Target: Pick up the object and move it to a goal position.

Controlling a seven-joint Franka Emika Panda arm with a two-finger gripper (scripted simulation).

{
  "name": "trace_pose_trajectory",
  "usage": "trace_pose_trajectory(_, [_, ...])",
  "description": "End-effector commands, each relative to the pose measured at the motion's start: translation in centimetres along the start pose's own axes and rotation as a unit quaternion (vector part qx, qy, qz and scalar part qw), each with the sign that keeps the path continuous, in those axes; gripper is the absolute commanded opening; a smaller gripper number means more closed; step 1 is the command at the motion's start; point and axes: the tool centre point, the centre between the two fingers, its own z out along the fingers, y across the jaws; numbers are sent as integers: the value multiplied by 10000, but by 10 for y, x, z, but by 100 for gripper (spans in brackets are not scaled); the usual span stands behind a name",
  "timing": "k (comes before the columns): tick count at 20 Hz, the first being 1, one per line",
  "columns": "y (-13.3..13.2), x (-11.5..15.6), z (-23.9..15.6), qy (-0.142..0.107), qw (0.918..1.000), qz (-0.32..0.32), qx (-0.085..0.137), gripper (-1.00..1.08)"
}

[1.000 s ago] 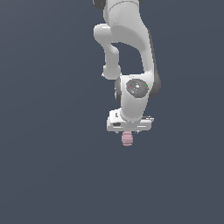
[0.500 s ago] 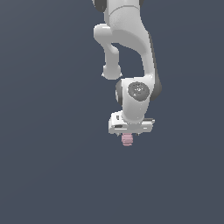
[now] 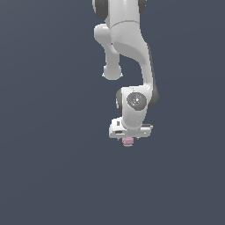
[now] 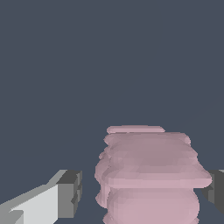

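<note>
The object (image 3: 128, 141) is a small pale pink lump with ridges running across it, a bit like a tiny barrel. In the exterior view it is sticking out just under the white gripper (image 3: 128, 139), and it is much thinner than the gripper. Only its lower part is showing there; the upper part is hiding behind the gripper's body.

In the wrist view the object (image 4: 148, 175) is looking big and close, like a stack of soft pink layers. It is sitting between the two fingers. One finger (image 4: 65, 194) is white with a dark grey pad, and there is a thin strip of background showing between that pad and the pink lump. The other finger (image 4: 215, 188) is peeking in at the picture's edge, right against the object's widest ridge. The fingers are standing close on both sides of the object, but it is too hard to tell if they are really squeezing it.

The white arm (image 3: 132, 48) is reaching down from the top of the exterior view and bending at a round joint (image 3: 136, 101) just above the gripper.

All around and below, there is only a plain dark blue-grey background (image 3: 44, 167). No box, bowl or tray is showing in either view.
</note>
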Motion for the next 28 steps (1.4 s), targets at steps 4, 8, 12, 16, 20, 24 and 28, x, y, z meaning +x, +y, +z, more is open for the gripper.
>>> trace_pose_trajectory(4, [0,2,3,10,10000,0,1,-100])
trace_pose_trajectory(8, [0,2,3,10,10000,0,1,-100])
trace_pose_trajectory(12, [0,2,3,10,10000,0,1,-100])
trace_pose_trajectory(16, [2,2,-1,15,10000,0,1,-100])
trace_pose_trajectory(20, [12,2,-13,15,10000,0,1,-100])
trace_pose_trajectory(24, [32,2,-35,15,10000,0,1,-100])
trace_pose_trajectory(28, [60,2,-68,14,10000,0,4,-100])
